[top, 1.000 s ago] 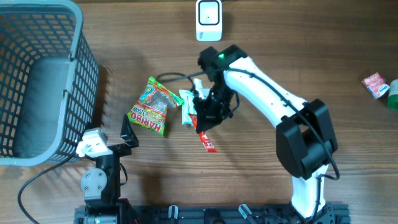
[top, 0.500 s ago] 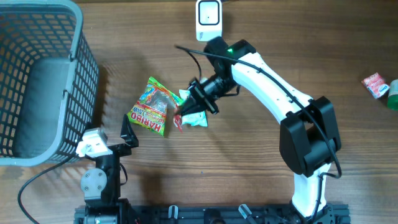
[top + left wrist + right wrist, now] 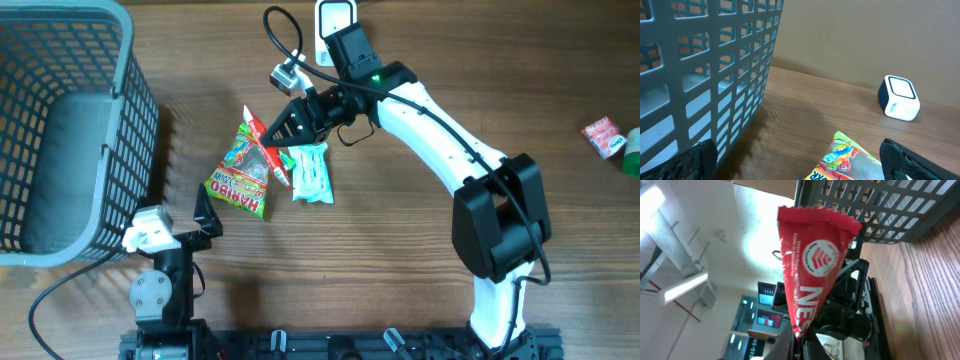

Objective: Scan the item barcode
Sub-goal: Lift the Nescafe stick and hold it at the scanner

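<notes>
Because the red bar is pinched only near its middle in the right gripper, it could swing or slip, and its code may miss the scanner. The bar is aloft over the candy bag, its long axis across the fingertips, an end sticking out on each side. The left gripper is wide and empty.

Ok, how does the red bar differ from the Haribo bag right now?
The red bar is held up off the table, pinched near its middle in the right gripper's shut jaws; the Haribo bag lies flat on it, untouched. The bar is narrow and plain red with white print; the bag is wider and multicoloured. Both are sealed snack wrappers.
</notes>
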